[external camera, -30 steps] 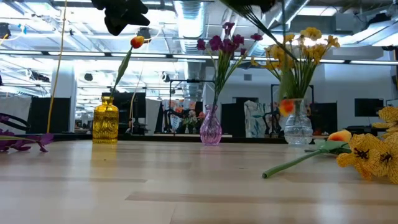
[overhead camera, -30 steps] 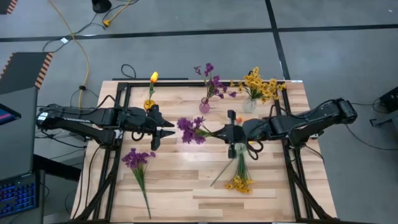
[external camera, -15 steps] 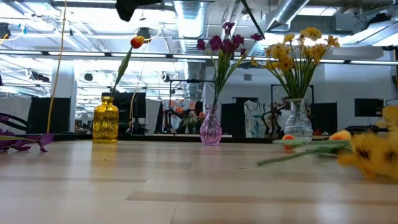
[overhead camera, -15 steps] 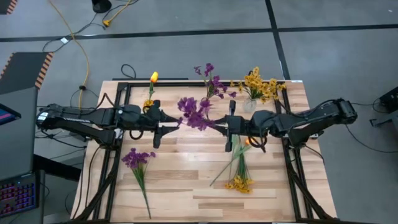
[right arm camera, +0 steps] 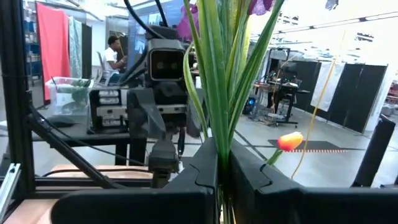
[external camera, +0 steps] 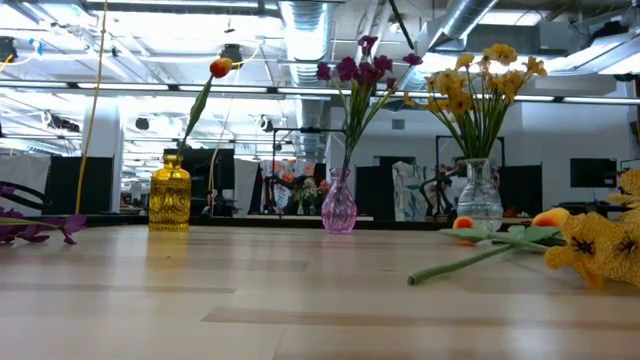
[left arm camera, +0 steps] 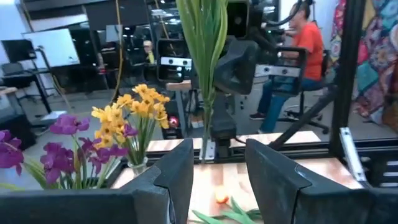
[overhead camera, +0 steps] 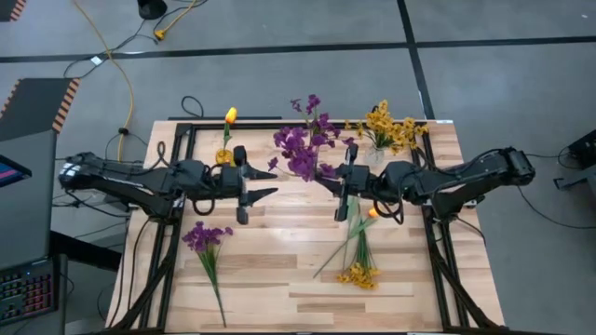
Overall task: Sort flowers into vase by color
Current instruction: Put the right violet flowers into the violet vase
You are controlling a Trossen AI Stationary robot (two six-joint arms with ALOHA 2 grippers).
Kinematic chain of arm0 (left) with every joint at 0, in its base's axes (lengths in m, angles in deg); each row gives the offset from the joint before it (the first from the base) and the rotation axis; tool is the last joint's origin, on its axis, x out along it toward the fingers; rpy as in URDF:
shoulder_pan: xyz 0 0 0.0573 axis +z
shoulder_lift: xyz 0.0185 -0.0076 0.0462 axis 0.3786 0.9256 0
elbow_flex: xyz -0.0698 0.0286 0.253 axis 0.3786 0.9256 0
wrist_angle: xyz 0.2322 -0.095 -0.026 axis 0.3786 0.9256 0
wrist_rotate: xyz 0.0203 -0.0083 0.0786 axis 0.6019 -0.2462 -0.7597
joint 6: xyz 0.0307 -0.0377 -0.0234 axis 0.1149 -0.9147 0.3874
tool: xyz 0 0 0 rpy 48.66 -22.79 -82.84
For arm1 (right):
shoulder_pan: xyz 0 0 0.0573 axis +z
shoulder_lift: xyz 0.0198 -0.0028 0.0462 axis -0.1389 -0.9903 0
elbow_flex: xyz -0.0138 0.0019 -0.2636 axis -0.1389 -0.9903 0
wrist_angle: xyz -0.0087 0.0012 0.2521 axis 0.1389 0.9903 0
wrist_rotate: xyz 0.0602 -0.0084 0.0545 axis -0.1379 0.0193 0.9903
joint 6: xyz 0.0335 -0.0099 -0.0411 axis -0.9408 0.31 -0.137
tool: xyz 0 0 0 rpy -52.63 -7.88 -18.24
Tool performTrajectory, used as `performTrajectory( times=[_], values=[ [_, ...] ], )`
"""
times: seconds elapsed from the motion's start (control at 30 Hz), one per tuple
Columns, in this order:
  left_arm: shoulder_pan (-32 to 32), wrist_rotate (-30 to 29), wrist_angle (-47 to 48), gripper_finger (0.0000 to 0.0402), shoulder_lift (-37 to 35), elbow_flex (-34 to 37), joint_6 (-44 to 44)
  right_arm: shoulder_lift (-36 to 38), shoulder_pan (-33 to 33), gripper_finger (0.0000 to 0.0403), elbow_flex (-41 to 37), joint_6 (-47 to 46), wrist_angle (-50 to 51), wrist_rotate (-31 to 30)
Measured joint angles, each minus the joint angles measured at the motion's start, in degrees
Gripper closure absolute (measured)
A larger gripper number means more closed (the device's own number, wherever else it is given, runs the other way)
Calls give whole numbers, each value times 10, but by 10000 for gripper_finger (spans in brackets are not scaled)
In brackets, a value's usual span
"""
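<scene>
Purple sprig (overhead camera: pixel 300 149) clamped by its green stems between the right gripper's (overhead camera: pixel 341 182) shut jaws, blossoms lifted over the far middle of the counter (overhead camera: pixel 279 270), by the pink vase (external camera: pixel 339 205). Left gripper (overhead camera: pixel 258 183) faces it, jaws spread, holding nothing.

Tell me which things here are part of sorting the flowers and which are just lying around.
Part of the job:
- purple sprig in the right gripper
- purple vase
- yellow vase
- clear vase
- purple sprig on the table
- yellow sprig
- orange bud

Lying about:
- yellow cable
- keyboard
</scene>
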Motion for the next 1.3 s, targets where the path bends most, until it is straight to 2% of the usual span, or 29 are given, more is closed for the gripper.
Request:
performTrajectory(
  times=[0.33,0.7,1.07,1.3],
  values=[
    [-1,-67,-186,267,102,0,21,0,-1,358,0,0,10,2],
    [0,-69,-333,267,169,0,22,0,-3,358,0,1,16,-11],
    [0,-63,-362,267,169,0,11,-7,-3,358,0,1,11,-13],
    [0,-58,-352,267,169,0,-33,-29,-7,358,0,2,7,-13]
  ],
)
